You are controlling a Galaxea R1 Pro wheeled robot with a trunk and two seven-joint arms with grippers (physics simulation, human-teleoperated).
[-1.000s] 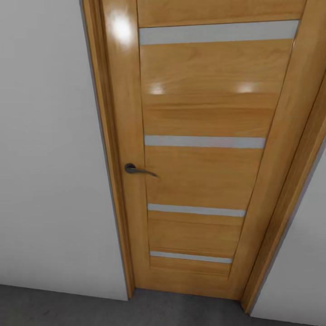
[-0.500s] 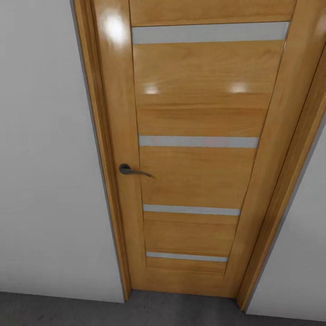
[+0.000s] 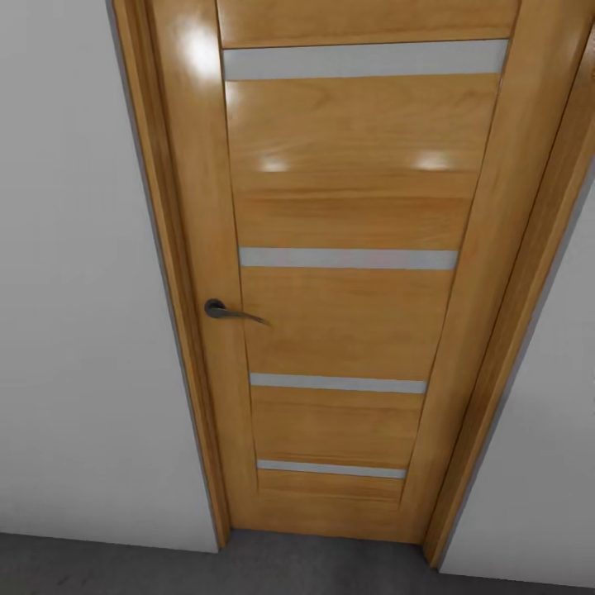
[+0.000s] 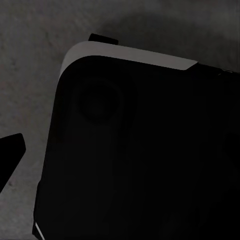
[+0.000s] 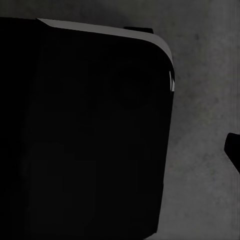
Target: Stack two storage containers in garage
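Note:
The two storage containers are out of view. A shut wooden door (image 3: 347,314) with pale horizontal strips and a dark lever handle (image 3: 227,311) stands straight ahead in the head view. Dark grey speckled floor (image 3: 165,566) runs along its foot. In the left wrist view one dark fingertip (image 4: 10,152) pokes in over the same floor (image 4: 30,60), beside a black rounded part of my own body (image 4: 140,160). In the right wrist view a dark fingertip (image 5: 234,150) shows at the edge, over grey floor (image 5: 205,100). Neither view reveals how the jaws stand.
Plain light-grey walls flank the door, one on the left (image 3: 74,289) and one on the right (image 3: 545,463). The wooden door frame (image 3: 496,372) slants along the right side. My black body (image 5: 80,130) covers much of the right wrist view.
The whole head picture has slid left, so the camera has moved rightward. The door itself stays shut and its handle has not turned.

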